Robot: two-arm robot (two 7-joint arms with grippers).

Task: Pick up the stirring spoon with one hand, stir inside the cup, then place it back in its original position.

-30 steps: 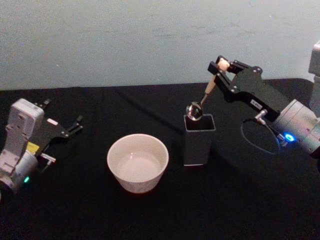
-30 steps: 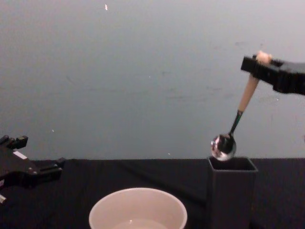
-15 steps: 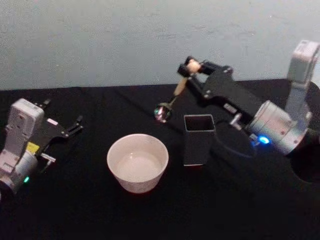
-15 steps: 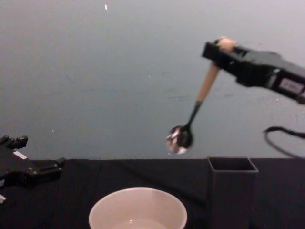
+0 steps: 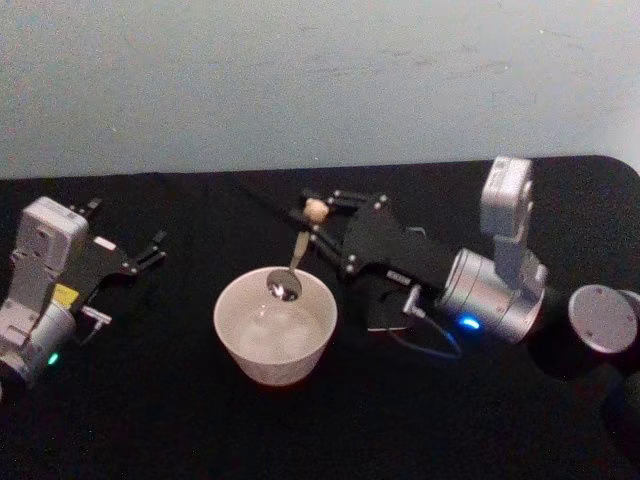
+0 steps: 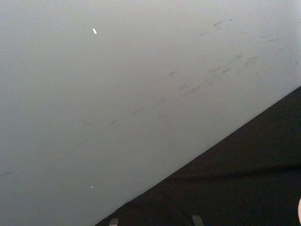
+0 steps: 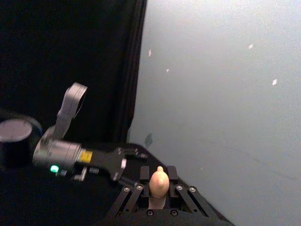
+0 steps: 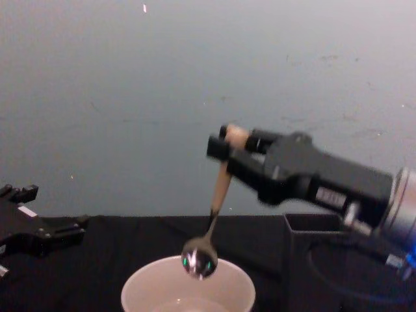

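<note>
Head view has the right pincer point(image 5: 316, 208) clamped on the tiny bear-headed top of the small stirring spoon point(image 5: 296, 255), whose beige handle and thin dark neck slope down so that the round shiny metal bowl hangs just inside the rim of the wide cream-white round cup point(image 5: 222, 312) on the black-covered bench point(image 5: 150, 420). From the chest view the spoon point(image 8: 218, 195) is tilted, its bowl level with the cup's rim point(image 8: 146, 286), and the tall dark grey square holder point(image 8: 296, 250) stands just beside the cup, behind the right arm. The left pincer point(image 5: 152, 250) is parked above the bench well to the left, fingers apart. The grip sits at the very tip of the handle, so stirring could swing or twist the spoon loose. A wide sweep could push the bowl against the thin wall and shove or tip the cup, and the forearm is close enough to the holder to knock it.
</note>
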